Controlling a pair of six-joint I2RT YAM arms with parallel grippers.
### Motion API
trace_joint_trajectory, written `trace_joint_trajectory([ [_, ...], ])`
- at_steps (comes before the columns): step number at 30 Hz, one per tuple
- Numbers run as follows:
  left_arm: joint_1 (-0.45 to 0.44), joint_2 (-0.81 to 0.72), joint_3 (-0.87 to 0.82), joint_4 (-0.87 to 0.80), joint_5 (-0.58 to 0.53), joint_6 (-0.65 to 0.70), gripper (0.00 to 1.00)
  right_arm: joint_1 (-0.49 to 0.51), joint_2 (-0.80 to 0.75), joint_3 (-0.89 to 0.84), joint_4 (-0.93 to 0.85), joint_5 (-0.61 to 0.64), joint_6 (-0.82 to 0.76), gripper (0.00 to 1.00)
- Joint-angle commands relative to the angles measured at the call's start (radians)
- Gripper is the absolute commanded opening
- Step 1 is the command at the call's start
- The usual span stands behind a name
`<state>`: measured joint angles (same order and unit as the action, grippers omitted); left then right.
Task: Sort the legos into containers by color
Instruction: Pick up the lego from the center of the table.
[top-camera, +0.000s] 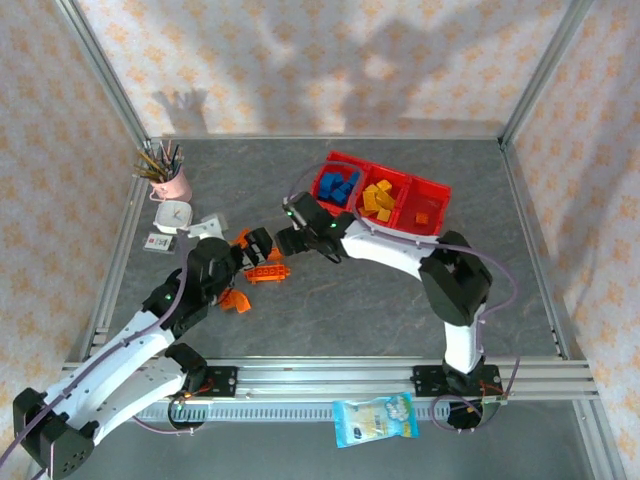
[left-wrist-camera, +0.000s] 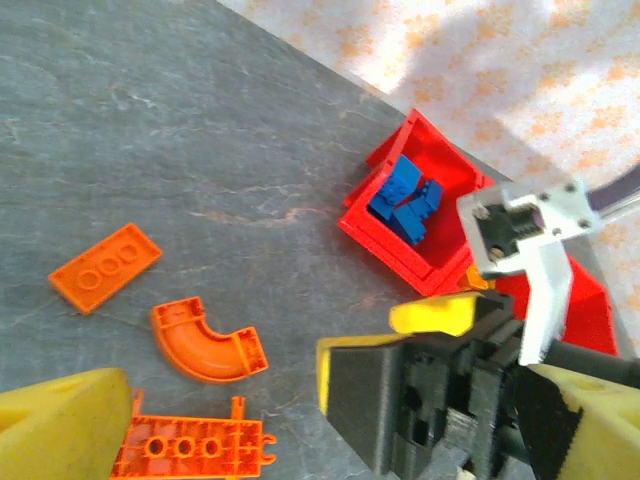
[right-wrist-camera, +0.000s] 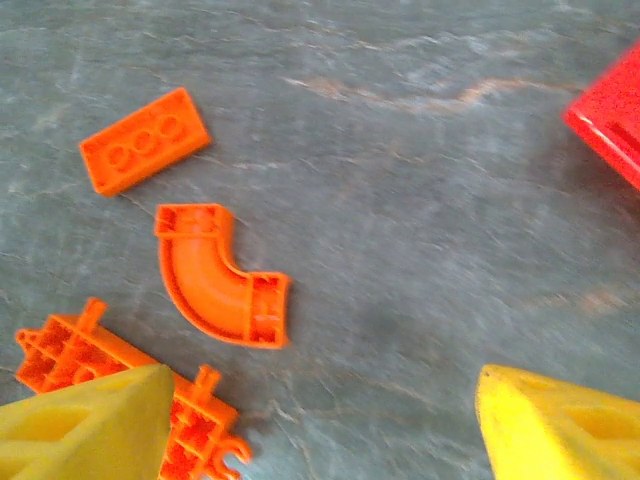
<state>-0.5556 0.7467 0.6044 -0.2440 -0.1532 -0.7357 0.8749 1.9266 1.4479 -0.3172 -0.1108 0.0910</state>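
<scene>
Inside the red tray of containers, blue legos filled one end bin. Yellow legos sat in the middle bin, and at least one orange brick lay in the other end bin.

Off the tray's blue end, apart from it on the grey table, loose orange legos lay close together. A flat orange brick lay with an arched orange piece just beside it, and a long orange plate with holes lay near the arch.

On the tray's side of those pieces hung the right gripper. Its yellow fingers were spread wide with only bare table between them, and one finger overlapped the long plate in the right wrist view.

Beside it, farther from the tray, was the left gripper. Its fingers were also well apart and gripped nothing. In the left wrist view the right gripper's black body showed between them, but whether it touched either finger could not be told.

Well beyond the tray's blue end stood a pink cup of brushes, with a small white box just beside it. A blue-and-white packet lay on the tray's near side, past the arm bases.
</scene>
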Motion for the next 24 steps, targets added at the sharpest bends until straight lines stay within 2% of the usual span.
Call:
trace_joint_trajectory([
  [1,0.009,-0.049,-0.012,-0.084,-0.067,-0.022,0.99,0.015,0.069,0.082,-0.027,-0.048,-0.065,0.79],
  [11,0.018,-0.1,-0.029,-0.134,-0.088,-0.059,0.99,0.043,0.247,0.249,-0.073,-0.081,-0.165,0.82],
  [24,0.027,-0.143,-0.048,-0.138,-0.109,-0.082,0.99,0.049,0.431,0.465,-0.138,-0.063,-0.187,0.74],
])
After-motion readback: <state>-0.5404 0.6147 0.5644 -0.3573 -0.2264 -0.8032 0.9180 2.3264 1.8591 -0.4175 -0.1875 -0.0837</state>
